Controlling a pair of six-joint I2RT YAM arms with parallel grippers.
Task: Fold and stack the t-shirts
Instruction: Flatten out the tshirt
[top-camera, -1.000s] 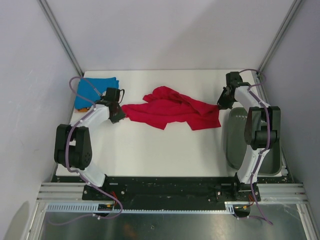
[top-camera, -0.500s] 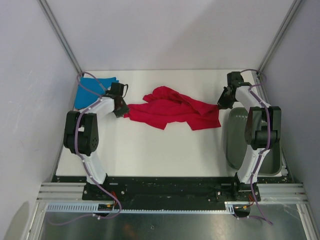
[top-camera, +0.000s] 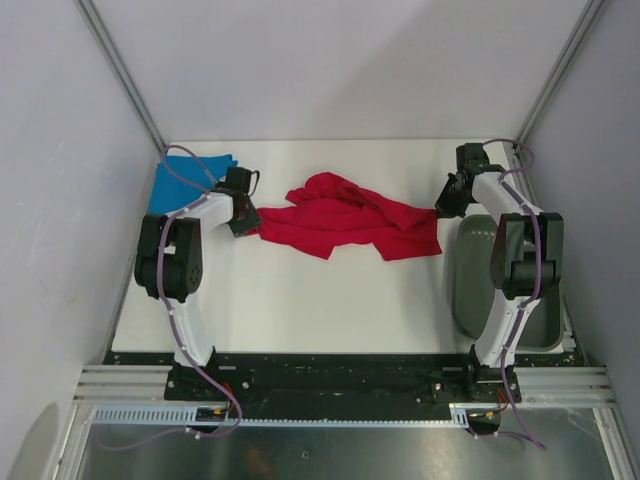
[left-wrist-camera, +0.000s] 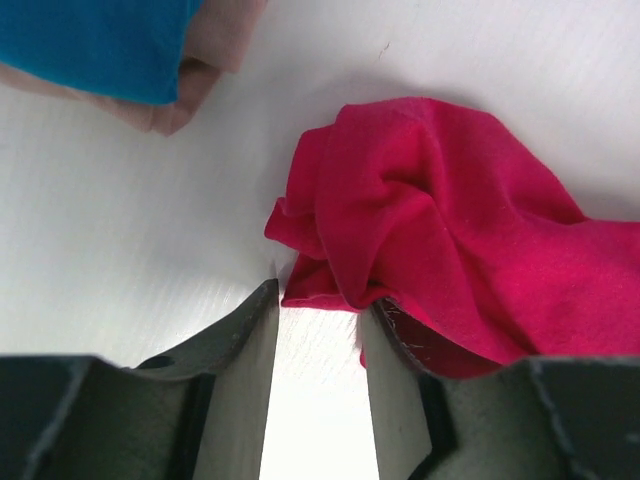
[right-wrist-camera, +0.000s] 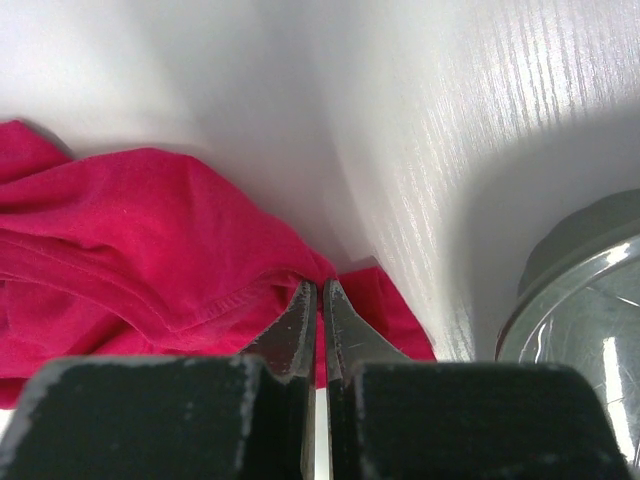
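Note:
The red t-shirt (top-camera: 345, 215) lies crumpled across the far middle of the table. My left gripper (top-camera: 247, 222) is open at its left end; in the left wrist view (left-wrist-camera: 320, 300) the red cloth (left-wrist-camera: 440, 230) bunches just past the fingertips, with bare table between the jaws. My right gripper (top-camera: 441, 210) is shut on the shirt's right edge; in the right wrist view (right-wrist-camera: 320, 290) the jaws pinch a fold of red cloth (right-wrist-camera: 130, 240). A folded blue t-shirt (top-camera: 185, 180) sits at the far left on an orange one (left-wrist-camera: 205, 70).
A dark grey bin (top-camera: 480, 275) stands at the table's right side, under the right arm; its rim (right-wrist-camera: 590, 270) shows in the right wrist view. White walls and metal frame posts close in the back and sides.
My left arm has swung its elbow back and moved the gripper slightly right and farther, up to the shirt's left end. The right arm and the shirt have stayed put.

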